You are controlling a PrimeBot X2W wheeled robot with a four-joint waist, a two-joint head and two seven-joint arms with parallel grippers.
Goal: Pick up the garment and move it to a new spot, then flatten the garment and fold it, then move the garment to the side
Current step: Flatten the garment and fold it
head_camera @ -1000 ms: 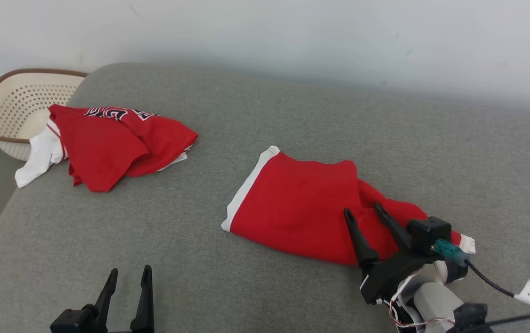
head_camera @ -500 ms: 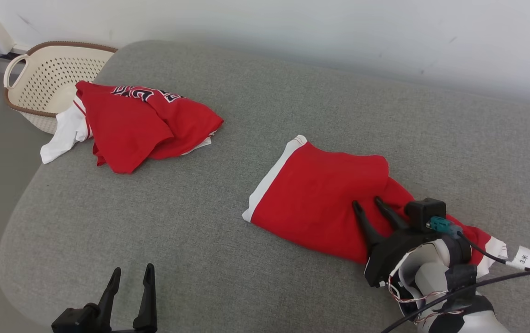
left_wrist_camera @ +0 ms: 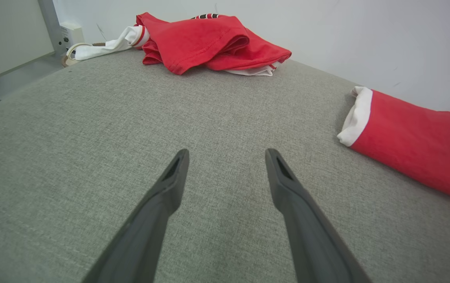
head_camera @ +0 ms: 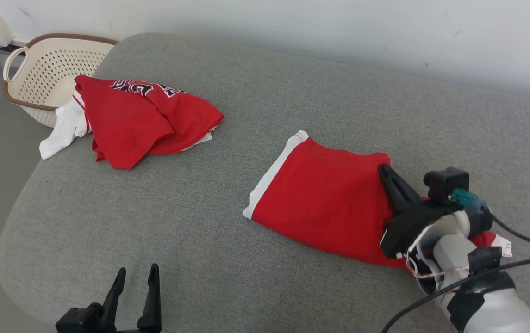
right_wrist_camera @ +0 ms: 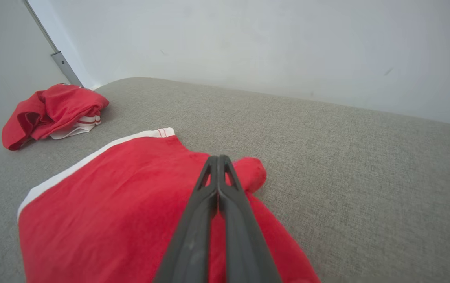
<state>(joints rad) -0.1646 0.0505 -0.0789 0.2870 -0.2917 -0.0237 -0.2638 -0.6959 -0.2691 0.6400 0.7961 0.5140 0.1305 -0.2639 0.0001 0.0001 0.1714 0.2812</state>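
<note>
Head view, basket (head_camera: 42,69), jersey (head_camera: 140,120) overlapping rim, garment (head_camera: 325,194) apart

Crumpled red jersey (head_camera: 144,120) lies beside a cream basket (head_camera: 42,69) (perforated).

Right claw (head_camera: 382,168) went from fingers spread to pressed tight together, shifted from over the middle of the red garment (head_camera: 320,194) to its far right corner, tips at a small bunched lump of fabric there

My head camera looks down over the grey cushion (head_camera: 246,92); both wrist cameras skim it low, facing the wall (head_camera: 292,27); all share the folded red garment (head_camera: 325,199).
</note>
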